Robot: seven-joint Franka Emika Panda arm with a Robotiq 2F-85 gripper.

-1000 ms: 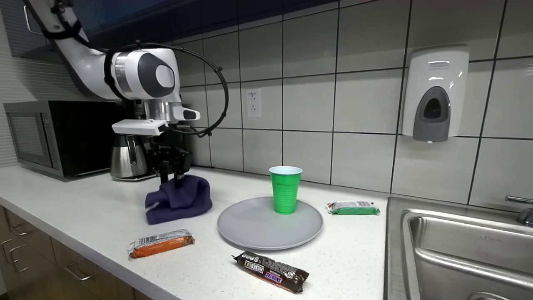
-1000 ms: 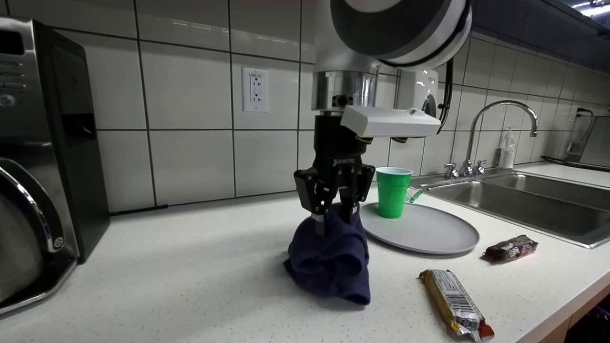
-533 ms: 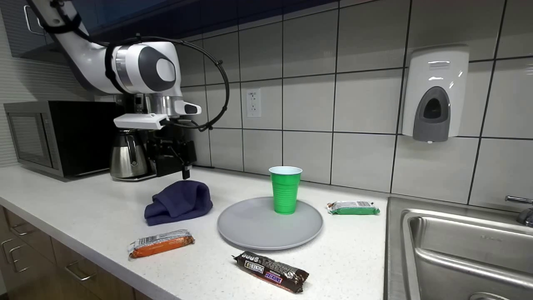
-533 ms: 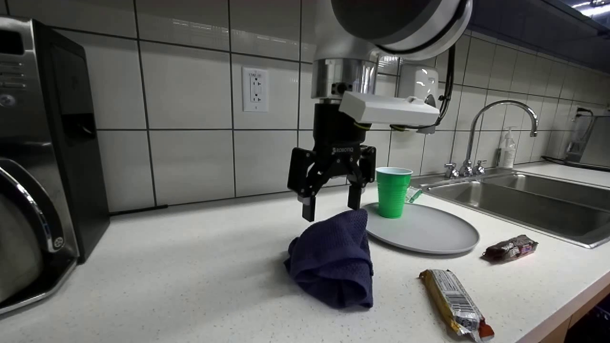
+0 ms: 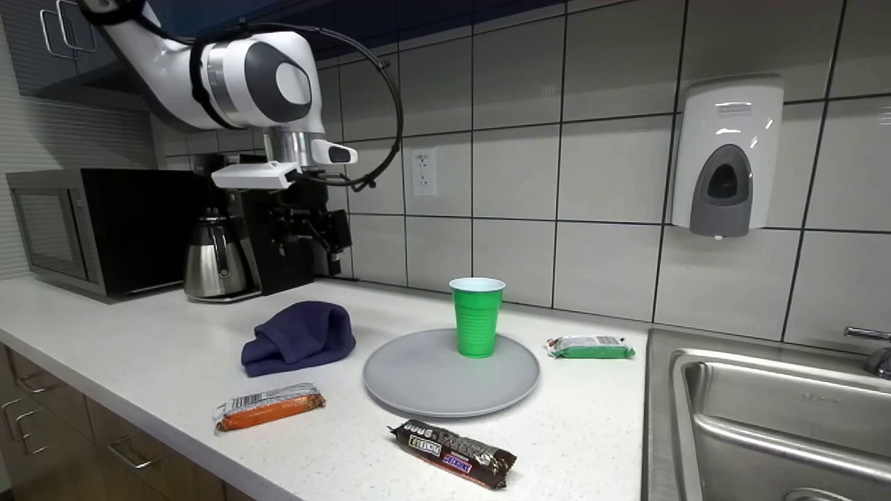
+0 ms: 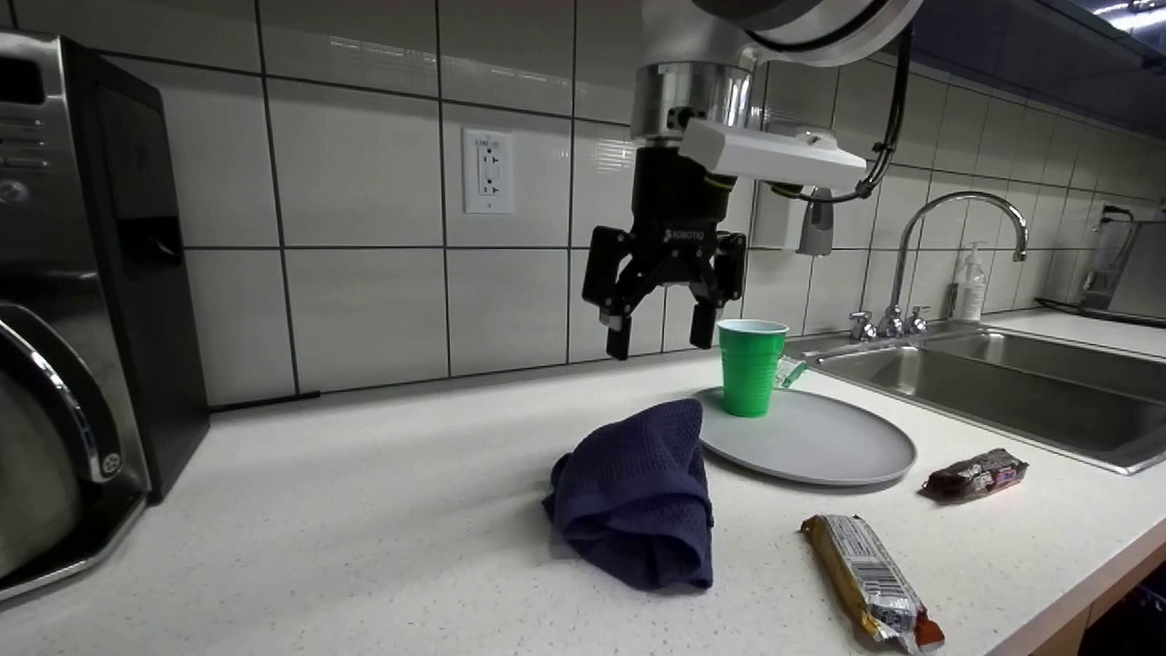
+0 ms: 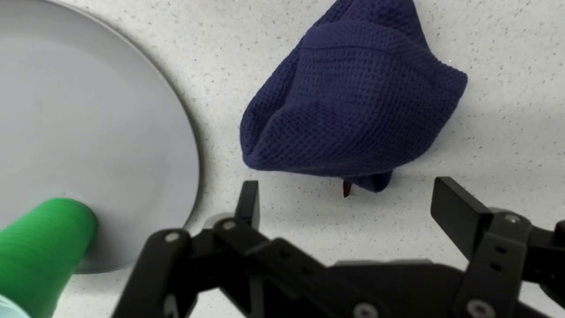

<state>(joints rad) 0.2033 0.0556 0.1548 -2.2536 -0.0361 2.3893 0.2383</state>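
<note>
My gripper point(image 6: 660, 333) hangs above the counter with its jaws wide apart and nothing between them. Below it lies a crumpled dark blue towel point(image 6: 638, 492), resting on the counter in both exterior views and clear of the fingers. In the wrist view the towel point(image 7: 353, 101) sits just beyond the fingertips, and a small dark red tip point(image 7: 347, 189) pokes out from under its edge; what it belongs to is hidden. Beside the towel is a grey plate point(image 5: 431, 383) with a green cup point(image 5: 477, 320) standing upright on it.
An orange-wrapped bar point(image 5: 270, 407), a brown-wrapped bar point(image 5: 456, 452) and a green-wrapped bar point(image 5: 590, 347) lie around the plate. A steel sink point(image 5: 786, 417) borders the counter. A steel carafe point(image 5: 216, 261) and a microwave point(image 5: 49, 229) stand behind the arm.
The fingers, earlier sunk into the towel, have opened and come off it. My gripper has risen and drifted slightly toward the cup's side. The towel has settled on the counter.
</note>
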